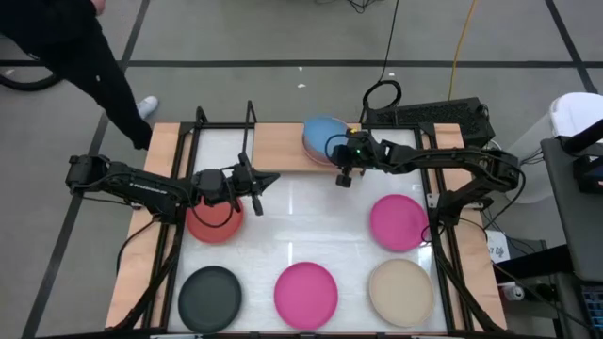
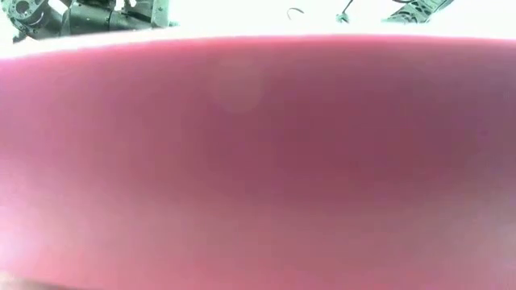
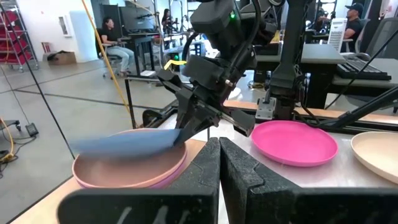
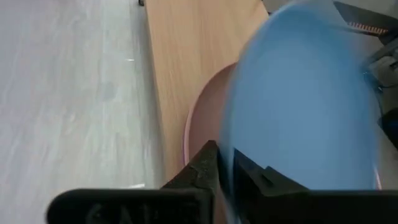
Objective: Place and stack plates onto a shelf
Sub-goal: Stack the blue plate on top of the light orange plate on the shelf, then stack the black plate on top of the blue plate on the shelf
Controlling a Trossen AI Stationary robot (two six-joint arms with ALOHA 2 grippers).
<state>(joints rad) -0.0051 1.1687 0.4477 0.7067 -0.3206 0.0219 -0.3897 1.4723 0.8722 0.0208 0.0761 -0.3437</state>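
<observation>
The right gripper point(image 1: 344, 175) is at the near edge of the shelf point(image 1: 278, 143), its fingers pinched on the rim of the blue plate point(image 1: 323, 133). In the right wrist view the two dark fingers point(image 4: 208, 163) stand narrow, with the blue plate's point(image 4: 305, 99) edge between them. That plate hangs just above the light pink plate point(image 4: 202, 124), which lies flat on the shelf's wood board point(image 4: 180, 56). From the left wrist view the blue plate point(image 3: 127, 141) shows edge-on and slightly tilted over the pink plate point(image 3: 127, 171) — whether the two touch cannot be told.

The left gripper point(image 1: 254, 185) sits over the white tabletop point(image 1: 301, 221), beside the red plate point(image 1: 215, 223) and clear of it. Its fingers point(image 3: 205, 171) are pressed together with nothing between them — seen plainly in the left wrist view.

The other plates lie flat on the table. One magenta plate point(image 1: 399, 221) is on the right side, below the right arm; it also shows in the left wrist view point(image 3: 293, 140). Along the front edge sit the black plate point(image 1: 210, 294), a second magenta plate point(image 1: 305, 291) and the beige plate point(image 1: 400, 291), spaced apart from one another. The low view is almost wholly filled by a pinkish-red surface point(image 2: 258, 161) right against the lens.

A person point(image 1: 80, 47) in dark clothes stands on the floor beyond the table's far left corner.
</observation>
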